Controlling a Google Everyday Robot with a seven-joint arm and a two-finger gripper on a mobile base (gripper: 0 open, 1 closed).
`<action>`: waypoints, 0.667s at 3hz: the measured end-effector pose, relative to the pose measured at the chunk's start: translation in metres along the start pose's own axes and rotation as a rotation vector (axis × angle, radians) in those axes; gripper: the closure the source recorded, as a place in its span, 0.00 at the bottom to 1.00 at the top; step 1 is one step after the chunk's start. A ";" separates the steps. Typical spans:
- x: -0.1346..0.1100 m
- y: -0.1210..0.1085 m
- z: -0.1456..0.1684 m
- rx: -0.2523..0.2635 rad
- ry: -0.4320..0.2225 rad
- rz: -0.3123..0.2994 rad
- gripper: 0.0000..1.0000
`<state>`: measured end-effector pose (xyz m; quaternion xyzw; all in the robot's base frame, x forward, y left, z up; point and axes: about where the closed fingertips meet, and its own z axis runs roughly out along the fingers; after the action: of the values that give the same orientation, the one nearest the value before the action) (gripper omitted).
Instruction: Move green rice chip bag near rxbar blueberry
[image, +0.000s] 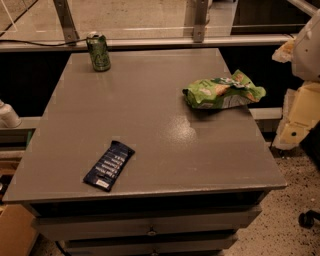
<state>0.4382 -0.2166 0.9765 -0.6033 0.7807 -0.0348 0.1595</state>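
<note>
The green rice chip bag (223, 91) lies crumpled on the grey table (150, 110) near its right edge, towards the back. The rxbar blueberry (109, 165), a flat dark-blue bar with white text, lies near the front left, well apart from the bag. My gripper (299, 117) shows as white and cream parts of the arm at the right edge of the view, off the table's right side. It is to the right of the bag and does not touch it. It holds nothing that I can see.
A green soda can (99, 51) stands upright at the back left corner of the table. Drawers (150, 227) are under the tabletop. A metal rail (150, 42) runs behind the table. A caster wheel (307, 218) stands on the speckled floor at right.
</note>
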 end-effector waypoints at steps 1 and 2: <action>0.000 -0.004 -0.001 0.010 -0.015 -0.010 0.00; 0.004 -0.029 0.013 0.019 -0.099 -0.009 0.00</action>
<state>0.4677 -0.2265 0.9707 -0.6062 0.7687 -0.0130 0.2035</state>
